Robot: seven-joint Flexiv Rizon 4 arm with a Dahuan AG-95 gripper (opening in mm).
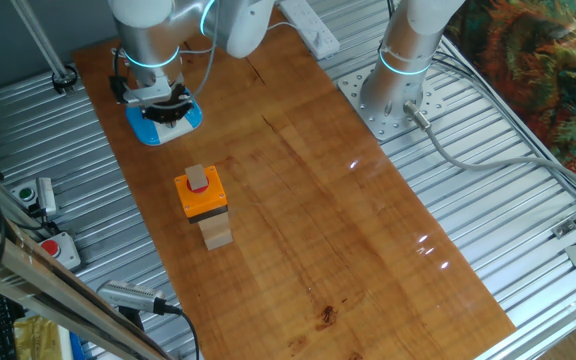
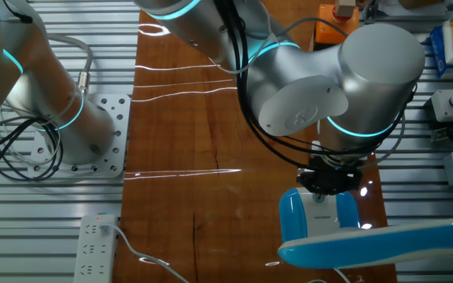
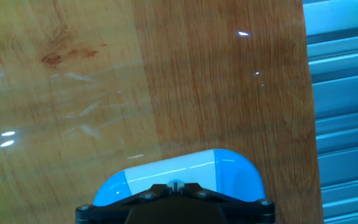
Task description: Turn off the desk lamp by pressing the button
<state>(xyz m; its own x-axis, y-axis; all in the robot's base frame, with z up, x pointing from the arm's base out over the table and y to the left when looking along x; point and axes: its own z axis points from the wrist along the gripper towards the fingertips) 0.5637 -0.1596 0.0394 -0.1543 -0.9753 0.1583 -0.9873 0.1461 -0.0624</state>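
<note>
The tabletop (image 1: 298,200) carries the desk lamp (image 1: 158,125) at its far left corner. The hand (image 1: 165,105) is poised directly over its base (clenched). The button shows just under the fingertips; whether the press has happened is unclear.

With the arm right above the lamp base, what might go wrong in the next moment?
1. The end effector is right over the button, but its aim may be slightly off; it may press beside the button.
2. The desk lamp stands near the edge of the wooden table; an off-centre push might slide its base toward that edge.
</note>
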